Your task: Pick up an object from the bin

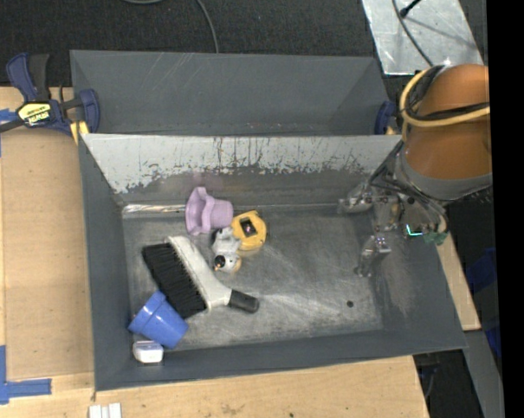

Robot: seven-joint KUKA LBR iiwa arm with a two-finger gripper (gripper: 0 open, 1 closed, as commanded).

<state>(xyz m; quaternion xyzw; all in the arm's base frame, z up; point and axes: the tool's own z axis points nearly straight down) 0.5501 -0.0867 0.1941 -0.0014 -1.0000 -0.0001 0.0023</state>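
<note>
My gripper (373,251) hangs low over the bare floor at the right side of the bin, close to the right wall, with nothing seen in it. The nearest loose things lie well to its left. A yellow tape measure (249,230) sits near the bin's middle, and a small white and grey piece (225,254) lies just beside it. A brush (194,278) with black bristles, a white back and a black handle tip lies slanted at the lower left.
A purple plastic piece (206,210) lies by the back wall, left of the tape measure. A blue cup (158,323) lies tipped in the front left corner, with a small white object (148,352) in front of it. The arm's orange cover hangs over the right rim.
</note>
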